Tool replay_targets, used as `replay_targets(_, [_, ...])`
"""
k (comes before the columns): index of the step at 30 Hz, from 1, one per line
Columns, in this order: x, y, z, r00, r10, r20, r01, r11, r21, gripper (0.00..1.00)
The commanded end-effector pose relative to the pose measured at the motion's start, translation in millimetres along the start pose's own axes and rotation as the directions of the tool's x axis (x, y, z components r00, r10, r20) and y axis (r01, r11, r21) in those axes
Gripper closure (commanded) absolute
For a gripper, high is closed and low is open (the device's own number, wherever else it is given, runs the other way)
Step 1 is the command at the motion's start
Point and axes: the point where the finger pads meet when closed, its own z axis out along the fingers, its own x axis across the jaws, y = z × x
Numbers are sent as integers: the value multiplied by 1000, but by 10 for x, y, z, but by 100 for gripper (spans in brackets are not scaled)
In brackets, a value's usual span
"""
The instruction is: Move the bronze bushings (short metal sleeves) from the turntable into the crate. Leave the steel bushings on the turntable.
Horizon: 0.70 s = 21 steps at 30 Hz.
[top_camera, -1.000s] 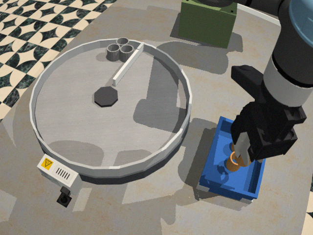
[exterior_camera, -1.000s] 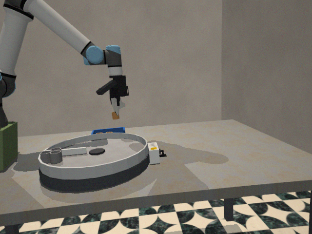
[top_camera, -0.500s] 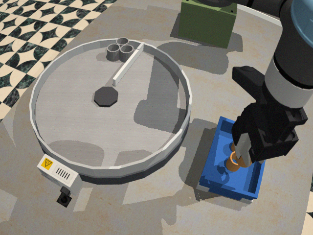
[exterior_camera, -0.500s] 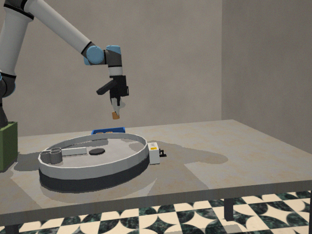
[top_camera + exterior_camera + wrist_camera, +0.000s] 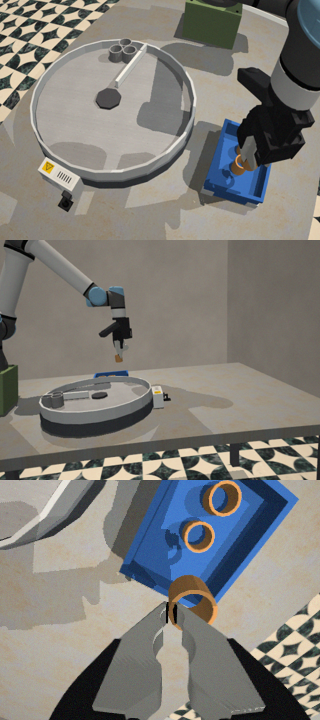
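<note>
My hand (image 5: pixel 249 161) (image 5: pixel 119 356) (image 5: pixel 170 603) pinches one wall of a bronze bushing (image 5: pixel 250 165) (image 5: pixel 118 358) (image 5: pixel 192 587) above the crate (image 5: pixel 213 165) (image 5: pixel 124 372) (image 5: pixel 207 582), towards the bench's far edge in the exterior view; two more bronze bushings (image 5: pixel 237 168) (image 5: pixel 198 536) stand inside. The sleeve looks stiff, smooth and fairly heavy, liable to pivot; a grip across its outer diameter should be steadier.
</note>
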Motion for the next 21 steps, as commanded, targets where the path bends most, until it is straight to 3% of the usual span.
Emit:
replay_targets(1, [-2,5,-6,1000,0,1,0,1000,-2,100])
replay_targets(14, [-2,5,0,1000,0,1,0,1000,-2,100])
replay_targets(21, [-1,6,156,1000,0,1,0,1000,-2,100])
